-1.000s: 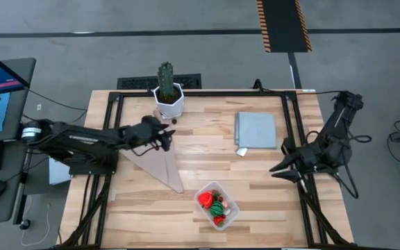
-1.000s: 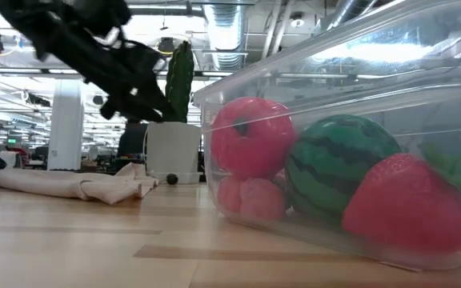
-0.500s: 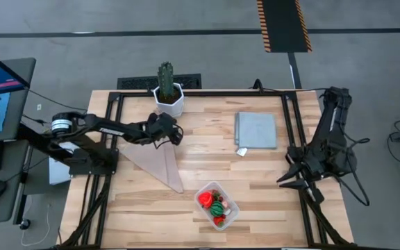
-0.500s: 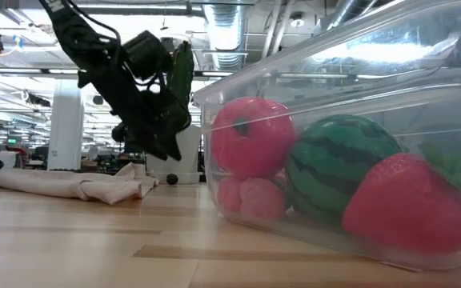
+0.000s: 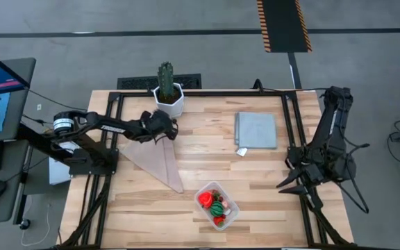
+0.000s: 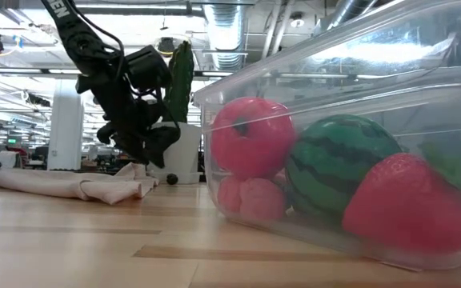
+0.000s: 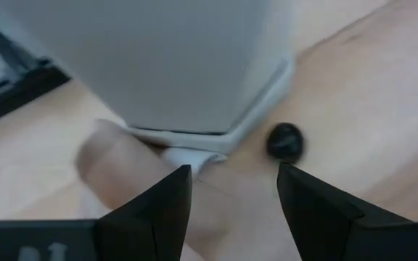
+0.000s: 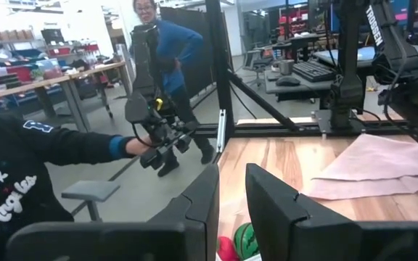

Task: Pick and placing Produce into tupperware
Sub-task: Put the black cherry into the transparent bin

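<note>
The left tool (image 7: 234, 190), fingers apart and empty, hovers beside the white pot (image 5: 169, 99) just short of a dark berry (image 7: 285, 141) lying on the wooden surface (image 5: 207, 163). The clear tupperware (image 5: 217, 205) near the front edge holds red pieces and a striped green ball (image 6: 338, 164). The right tool (image 5: 290, 182), fingers narrowly parted and empty, waits at the right edge.

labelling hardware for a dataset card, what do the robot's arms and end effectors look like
Both arms are dark, near-black jointed links. The left arm has a pale silver ring near its base and white lettering on a link in the low view. The right arm trails thin black cables. Each end effector has two dark, flat, wedge-shaped fingers.
</note>
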Controlling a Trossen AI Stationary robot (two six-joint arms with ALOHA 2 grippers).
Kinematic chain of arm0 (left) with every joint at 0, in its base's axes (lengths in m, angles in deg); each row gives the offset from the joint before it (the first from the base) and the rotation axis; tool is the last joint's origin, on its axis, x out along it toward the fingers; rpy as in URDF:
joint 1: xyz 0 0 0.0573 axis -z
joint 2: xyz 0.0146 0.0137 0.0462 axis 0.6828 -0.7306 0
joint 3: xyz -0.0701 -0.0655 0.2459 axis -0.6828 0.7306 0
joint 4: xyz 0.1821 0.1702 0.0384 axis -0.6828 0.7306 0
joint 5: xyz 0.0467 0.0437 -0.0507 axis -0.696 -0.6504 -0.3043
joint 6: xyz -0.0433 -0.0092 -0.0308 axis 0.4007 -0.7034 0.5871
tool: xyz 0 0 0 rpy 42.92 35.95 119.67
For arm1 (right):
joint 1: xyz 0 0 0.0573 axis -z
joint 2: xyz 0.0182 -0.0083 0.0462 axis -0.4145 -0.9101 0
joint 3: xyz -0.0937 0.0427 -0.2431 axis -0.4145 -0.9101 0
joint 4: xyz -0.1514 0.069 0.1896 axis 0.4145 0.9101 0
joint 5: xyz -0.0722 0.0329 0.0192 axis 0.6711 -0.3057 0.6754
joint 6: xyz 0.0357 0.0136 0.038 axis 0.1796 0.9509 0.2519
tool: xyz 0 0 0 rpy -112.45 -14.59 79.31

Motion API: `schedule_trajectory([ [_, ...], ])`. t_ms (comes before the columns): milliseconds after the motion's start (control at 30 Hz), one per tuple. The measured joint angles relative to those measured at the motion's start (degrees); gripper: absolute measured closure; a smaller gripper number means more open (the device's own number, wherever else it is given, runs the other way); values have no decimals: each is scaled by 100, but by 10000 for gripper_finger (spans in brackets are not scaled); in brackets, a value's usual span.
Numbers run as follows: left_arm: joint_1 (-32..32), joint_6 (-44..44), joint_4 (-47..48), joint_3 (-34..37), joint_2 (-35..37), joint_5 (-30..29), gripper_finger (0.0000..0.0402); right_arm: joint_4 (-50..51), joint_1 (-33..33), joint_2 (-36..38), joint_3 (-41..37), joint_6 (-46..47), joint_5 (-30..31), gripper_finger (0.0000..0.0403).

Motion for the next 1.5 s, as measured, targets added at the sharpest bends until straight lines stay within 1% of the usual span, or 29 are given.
schedule_trajectory([
  [67, -94, -19, 22, 0, 0, 17, 207, -56, 0, -41, 0, -30, 0, 310],
  [200, -207, -13, 15, 0, 0, 441, 207, -72, 0, -88, 0, -31, -3, 310],
  [400, -207, -84, 37, 0, 0, 822, 207, -73, 0, -104, 0, -29, -2, 310],
  [567, -207, -87, -11, 2, -131, 872, 207, -73, 0, -109, 0, -29, -2, 310],
  [900, -183, -174, -634, -13, -786, 914, 207, -73, 0, -117, 0, 28, -4, 310],
  [1200, -211, -194, -807, -7, -802, 948, 210, -71, 0, -117, 0, 31, -4, 310],
  [1267, -227, -198, -812, -7, -802, 996, 220, -44, 0, -117, 0, 86, -4, 310],
  [1333, -227, -229, -822, -7, -802, 1019, 241, 45, 0, -117, 0, 169, -4, 310],
  [1500, -224, -267, -882, -7, -804, 1054, 320, 200, 2, -128, 0, 386, -4, 310],
])
